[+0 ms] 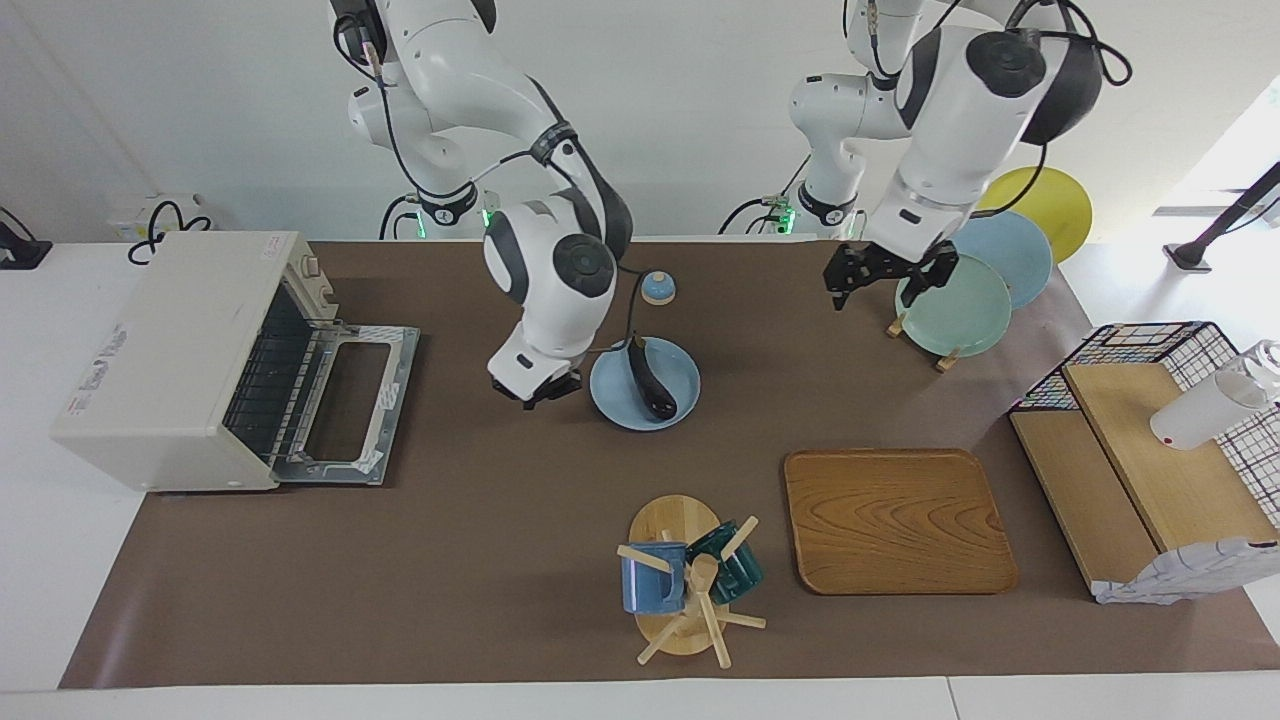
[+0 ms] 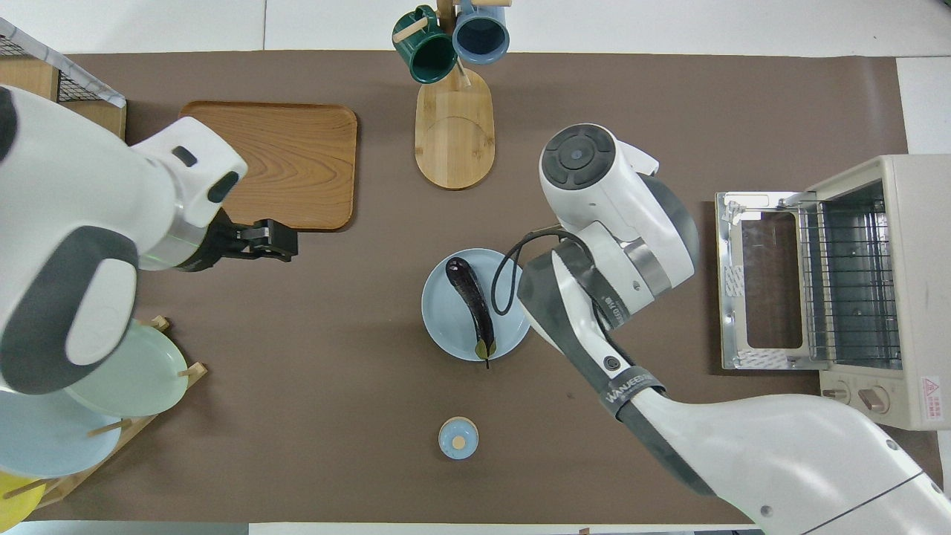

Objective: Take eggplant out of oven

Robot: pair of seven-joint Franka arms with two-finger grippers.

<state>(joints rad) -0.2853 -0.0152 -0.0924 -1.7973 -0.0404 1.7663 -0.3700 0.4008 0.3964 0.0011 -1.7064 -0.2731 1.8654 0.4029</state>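
Eggplant [image 1: 650, 378] lying on blue plate [image 1: 610, 392] mid-table, out of oven [image 1: 170, 360], oven door hanging open. Right gripper [image 1: 537, 388] just beside plate, holding nothing, fingers can't tell. Left gripper [image 1: 880, 277] spread open, over table near plate rack [image 1: 915, 330].

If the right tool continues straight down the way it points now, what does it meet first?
Most likely the bare brown table mat. The right tool points down beside the blue plate holding the eggplant, toward the oven; depth is uncertain.

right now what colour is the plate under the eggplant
Light blue plate, clearest in the overhead view.
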